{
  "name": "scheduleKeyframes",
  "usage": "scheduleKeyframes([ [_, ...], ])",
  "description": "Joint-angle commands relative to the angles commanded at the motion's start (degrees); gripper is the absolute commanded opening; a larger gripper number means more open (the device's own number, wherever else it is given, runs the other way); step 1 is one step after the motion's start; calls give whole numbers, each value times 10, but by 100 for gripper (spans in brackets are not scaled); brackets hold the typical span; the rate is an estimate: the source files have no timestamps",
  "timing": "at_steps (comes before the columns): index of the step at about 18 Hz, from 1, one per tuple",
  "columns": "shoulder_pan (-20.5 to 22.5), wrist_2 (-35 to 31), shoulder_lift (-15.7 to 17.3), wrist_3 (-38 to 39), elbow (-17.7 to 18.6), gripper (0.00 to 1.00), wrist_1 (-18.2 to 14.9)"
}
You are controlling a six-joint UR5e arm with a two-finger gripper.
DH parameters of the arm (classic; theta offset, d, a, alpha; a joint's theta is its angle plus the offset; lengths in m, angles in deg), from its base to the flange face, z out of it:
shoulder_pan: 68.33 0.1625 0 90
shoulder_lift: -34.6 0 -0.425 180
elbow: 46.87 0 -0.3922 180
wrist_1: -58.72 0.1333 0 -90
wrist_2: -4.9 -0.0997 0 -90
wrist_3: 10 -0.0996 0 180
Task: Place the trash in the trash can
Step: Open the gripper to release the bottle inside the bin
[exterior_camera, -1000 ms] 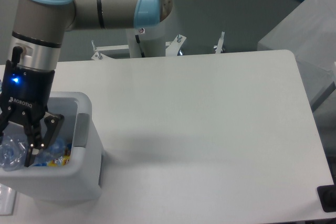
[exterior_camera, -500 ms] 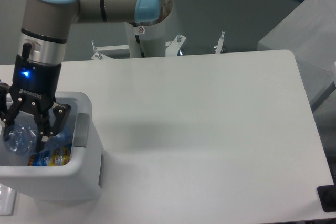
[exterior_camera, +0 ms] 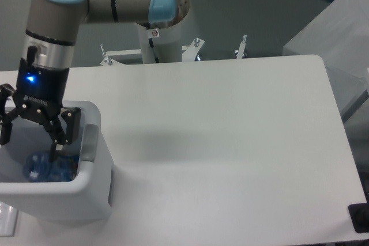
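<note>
The white trash can [exterior_camera: 86, 197] stands at the table's front left, a grey tab [exterior_camera: 89, 142] on its right rim. My gripper [exterior_camera: 30, 136] hangs over the can's opening, open, with nothing between its fingers. Down inside the can lies trash: a clear crushed plastic bottle [exterior_camera: 36, 168] resting on a blue snack bag [exterior_camera: 62, 168]. Any other litter is hidden by the can's walls.
The robot's base [exterior_camera: 158, 44] stands behind the table's far edge with metal clamps [exterior_camera: 242, 47] beside it. A grey box [exterior_camera: 328, 33] sits off the table to the right. A dark object [exterior_camera: 360, 218] pokes in at the front right corner.
The gripper sank a little and opened wide. The bottle left its fingers and dropped into the can onto the blue bag.
</note>
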Motion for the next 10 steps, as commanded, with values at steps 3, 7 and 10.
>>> scheduleKeyframes([
  [3, 13, -89, 15, -14, -18, 100, -4],
  [7, 16, -134, 36, -112, -19, 100, -83],
  [10, 21, -141, 60, -154, -4, 100, -136],
])
